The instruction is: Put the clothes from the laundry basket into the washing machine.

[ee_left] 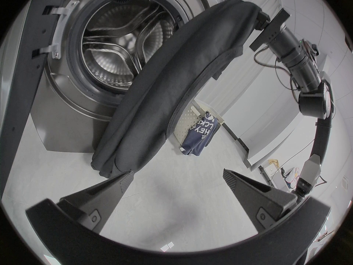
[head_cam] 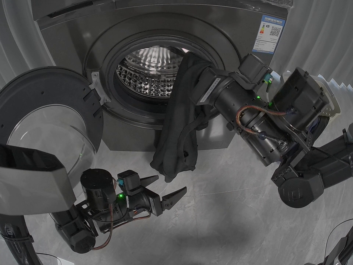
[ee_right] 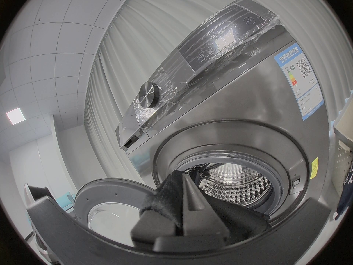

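**tumble_dry:** How's that thing going to handle? Looks floppy.

**me (driving):** Very. Head view first: the black garment (head_cam: 180,129) is soft knit, and I'd guess it's light with zero stiffness. It's draped over the end of my right arm (head_cam: 239,103) at the right edge of the washing machine (head_cam: 73,37) opening. Most of it hangs outside, down the front panel toward the tiled floor (head_cam: 228,210). The top fold is in front of the drum (head_cam: 154,74), not inside it. The door (head_cam: 47,103) is swung wide to the left. My left gripper (head_cam: 171,184) sits low, jaws spread wide and empty, close to the hanging hem.

**tumble_dry:** And from the left wrist?

**me:** The cloth reads matte, with thick folded seams. It's one long sagging bundle across the drum's shiny ribbed steel. Behind it is the laundry basket (ee_left: 187,120), white perforated plastic, with a navy printed shirt (ee_left: 201,137) hanging over its rim.

**tumble_dry:** Grip okay?

**me:** Right wrist view: the right gripper (ee_right: 185,207) is clamped on a bunch of the black fabric and pointed at the opening. My guess is that with a one-point pinch the tail will drag over the lip going in. The free gripper could take the low hem where it's bunched thickest. It's not fragile and not slippery, but it could snag on the drum's dimpled holes.
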